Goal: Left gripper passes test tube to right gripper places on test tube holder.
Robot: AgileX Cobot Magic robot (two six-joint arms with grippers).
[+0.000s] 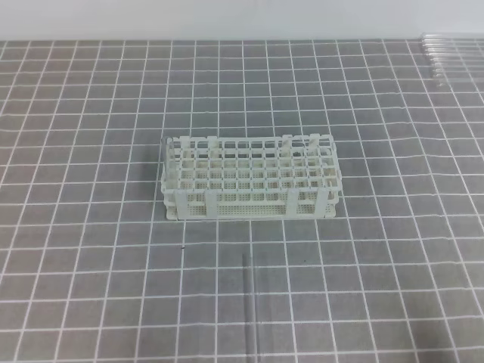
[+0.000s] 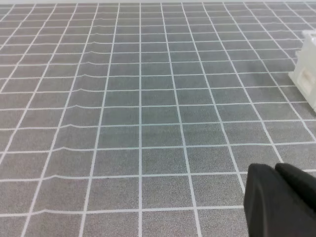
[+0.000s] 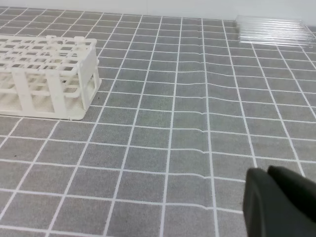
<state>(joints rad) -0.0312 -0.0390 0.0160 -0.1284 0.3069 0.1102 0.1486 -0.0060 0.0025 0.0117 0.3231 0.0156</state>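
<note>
Neither arm shows from the high view. Each wrist view cuts off its own tool at the lower right: the left tool and right tool have fingers pressed together, holding nothing. The rack stands mid-surface. A faint streak before it may be the tube; spare tubes lie far right.

A grey mat ruled with a white grid covers the surface. The test tube holder is a white lattice with perforated panels; clear tubes lie near the mat's far right corner. Both grippers' fingers are black.
</note>
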